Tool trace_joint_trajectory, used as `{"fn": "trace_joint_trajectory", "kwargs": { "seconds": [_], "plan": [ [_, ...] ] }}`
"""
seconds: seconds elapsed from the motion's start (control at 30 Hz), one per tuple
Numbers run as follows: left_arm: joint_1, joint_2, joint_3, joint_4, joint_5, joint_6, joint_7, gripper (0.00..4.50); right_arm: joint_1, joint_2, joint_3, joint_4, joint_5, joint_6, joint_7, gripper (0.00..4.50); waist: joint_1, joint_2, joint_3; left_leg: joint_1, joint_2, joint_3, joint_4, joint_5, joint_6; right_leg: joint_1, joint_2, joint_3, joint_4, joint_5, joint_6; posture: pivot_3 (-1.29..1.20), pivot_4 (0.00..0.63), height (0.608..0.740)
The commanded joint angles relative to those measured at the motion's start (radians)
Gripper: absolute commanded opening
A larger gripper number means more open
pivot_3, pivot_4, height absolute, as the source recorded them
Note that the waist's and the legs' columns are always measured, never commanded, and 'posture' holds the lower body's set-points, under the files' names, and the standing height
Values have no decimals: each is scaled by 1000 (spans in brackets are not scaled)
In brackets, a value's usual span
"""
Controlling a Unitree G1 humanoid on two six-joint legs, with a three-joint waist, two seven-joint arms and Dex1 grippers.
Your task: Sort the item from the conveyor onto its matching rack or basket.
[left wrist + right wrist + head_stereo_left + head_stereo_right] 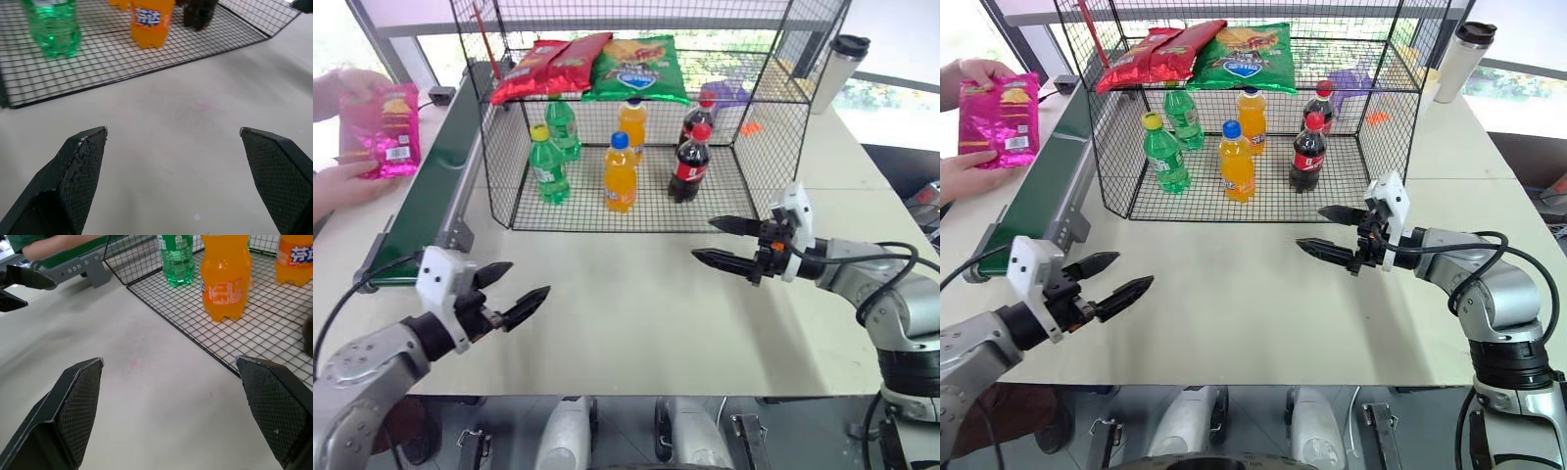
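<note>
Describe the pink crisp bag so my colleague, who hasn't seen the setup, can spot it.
Left of the black wire rack runs the green conveyor. Beyond its left edge, a person's hands hold the bag. It is glossy magenta, unlike the red and green bags on the rack's upper shelf.

A pale beige tabletop (636,323) is seen under even, bright light. Behind it, large windows (891,39) with grey frames are lit by daylight, and green foliage is visible outside. A tall grey travel mug (840,70) with a black lid is placed at the far right corner.
</note>
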Motion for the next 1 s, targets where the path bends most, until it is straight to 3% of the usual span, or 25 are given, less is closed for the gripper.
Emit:
{"fn": "trace_joint_trajectory", "kwargs": {
  "seconds": [0.03,1.0],
  "plan": [
    [-3,10,17,11,-18,-17,-17,4500,-1,18,-3,-33,12,-17,-11,4451,-1,0,0,0,0,0,0,0,0,0,0,0,0,0,0,0,150,740],
    [-57,-43,-45,20,-2,-70,57,4500,-43,53,37,-15,-26,-33,-43,4451,-2,0,0,0,0,0,0,0,0,-1,0,1,0,0,0,0,150,740]
  ]
}}
